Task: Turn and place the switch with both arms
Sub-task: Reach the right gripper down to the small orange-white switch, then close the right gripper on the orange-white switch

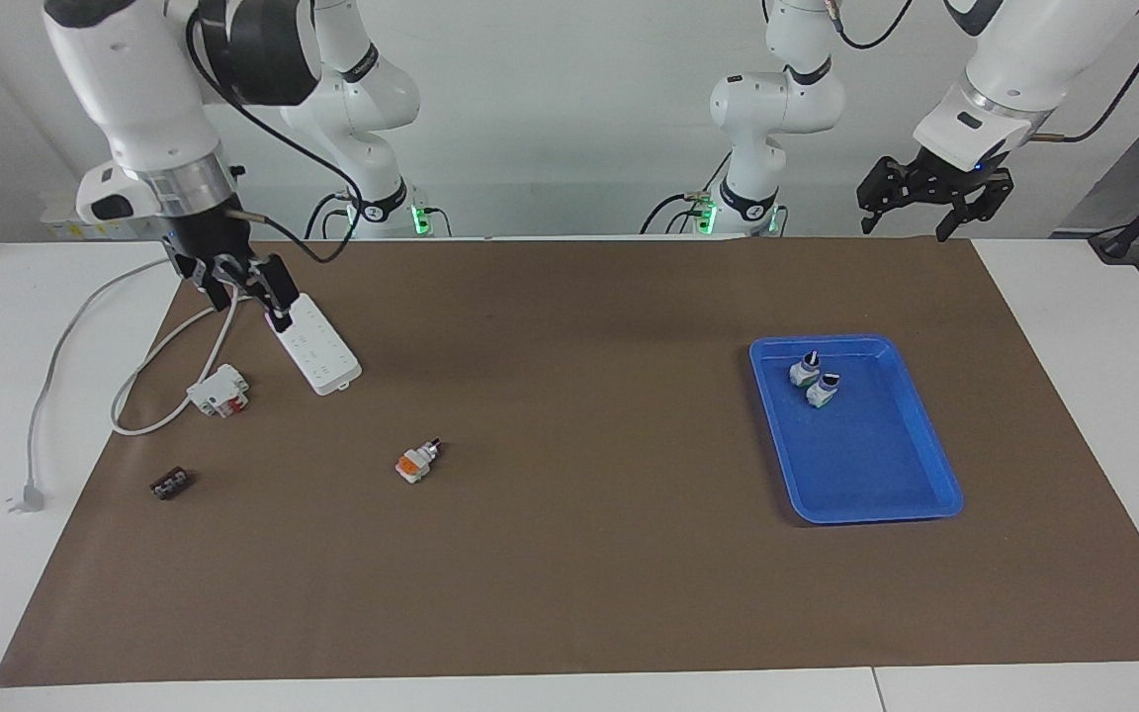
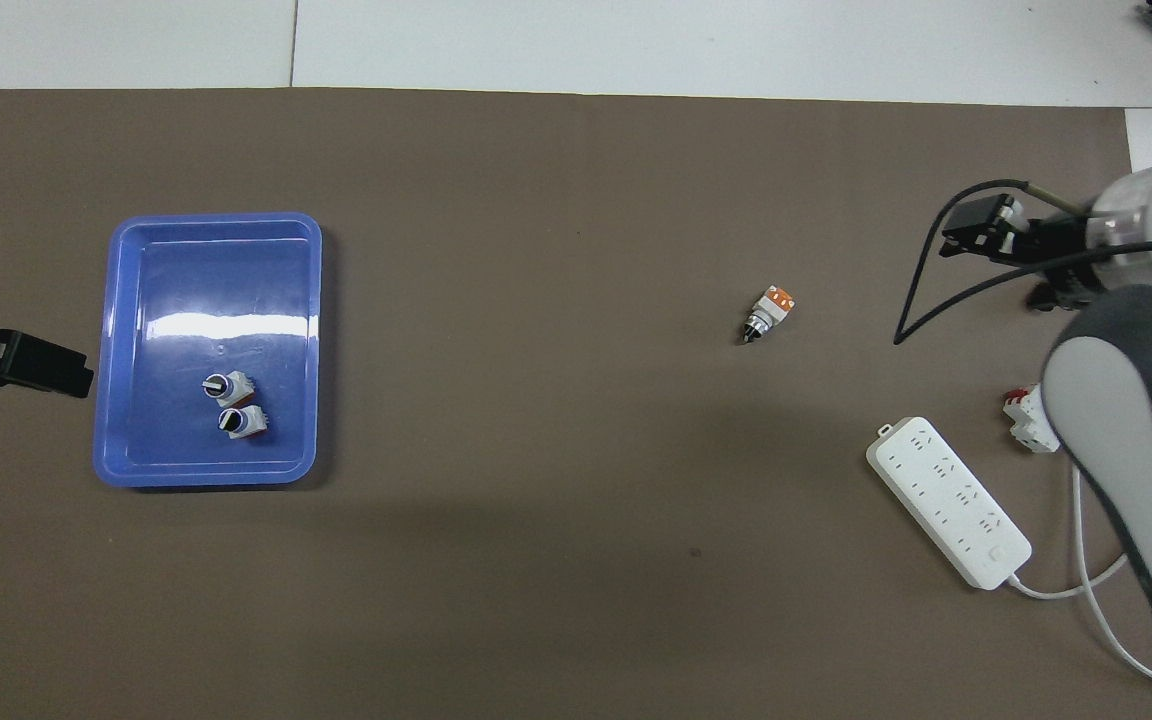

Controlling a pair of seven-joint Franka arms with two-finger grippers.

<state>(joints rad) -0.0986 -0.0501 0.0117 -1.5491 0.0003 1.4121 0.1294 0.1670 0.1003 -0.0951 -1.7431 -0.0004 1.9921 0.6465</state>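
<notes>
The switch point(image 1: 418, 461) lies on its side on the brown mat, orange block up and black knob pointing toward the robots; it also shows in the overhead view point(image 2: 768, 312). My right gripper point(image 1: 245, 289) is open and empty, raised over the bare mat past the end of the power strip farther from the robots, well apart from the switch; it also shows in the overhead view point(image 2: 1016, 258). My left gripper point(image 1: 933, 210) is open and empty. It waits in the air by the blue tray, at the left arm's end, and its tip shows in the overhead view point(image 2: 36, 365).
A blue tray point(image 1: 871, 460) point(image 2: 216, 270) holds two upright switches point(image 1: 804, 371) point(image 1: 824, 389). A white power strip point(image 1: 317, 346) with a looping cable, a boxy white-and-red switch point(image 1: 219, 391) and a small dark block point(image 1: 171, 484) lie at the right arm's end.
</notes>
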